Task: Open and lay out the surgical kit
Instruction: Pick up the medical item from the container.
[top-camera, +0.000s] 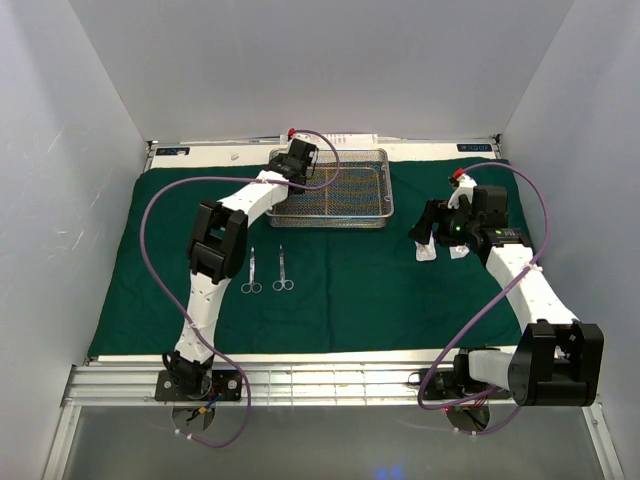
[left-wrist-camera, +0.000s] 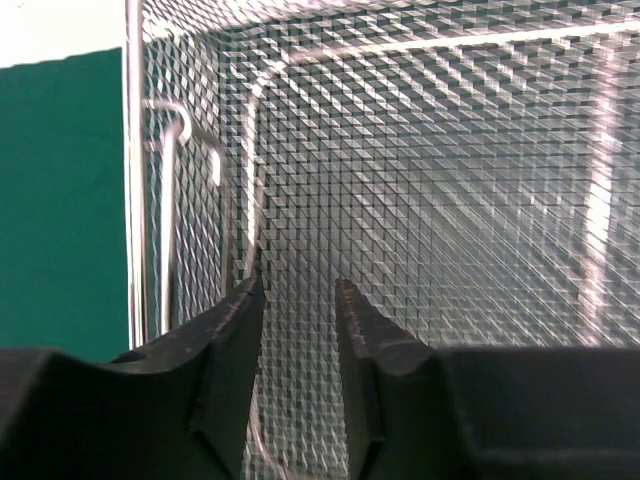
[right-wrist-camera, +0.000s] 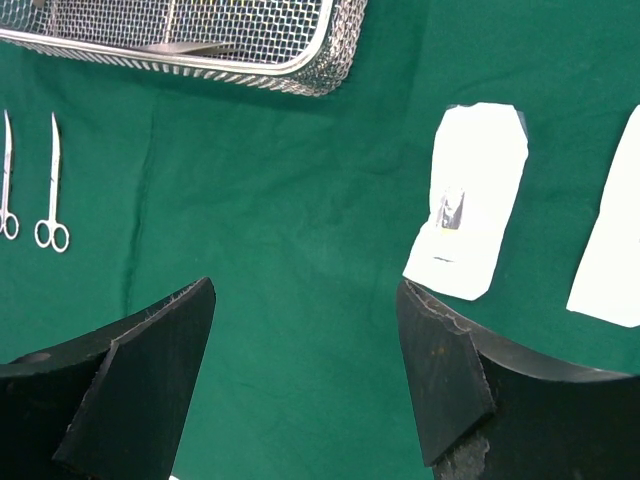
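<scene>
The left tool (left-wrist-camera: 300, 284) is held narrowly parted inside the rectangular silver wire-mesh tray (top-camera: 330, 222), the right tool (right-wrist-camera: 305, 288) spread wide right of it.

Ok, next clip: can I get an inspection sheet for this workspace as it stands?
Surface: green cloth spread flat, opened out.
Job's things: wire-mesh tray at the back of the cloth; two scissors side by side, left of centre; two white packets lying at right; tweezers not made out.
Clutter: nothing seen.
Tools: left tool down inside the tray, narrow gap, nothing seen between its fingers; right tool wide open above bare cloth, empty.
Cables: purple cables, one loop on each side, hanging above the cloth.
Surroundings: white walls on three sides.
</scene>
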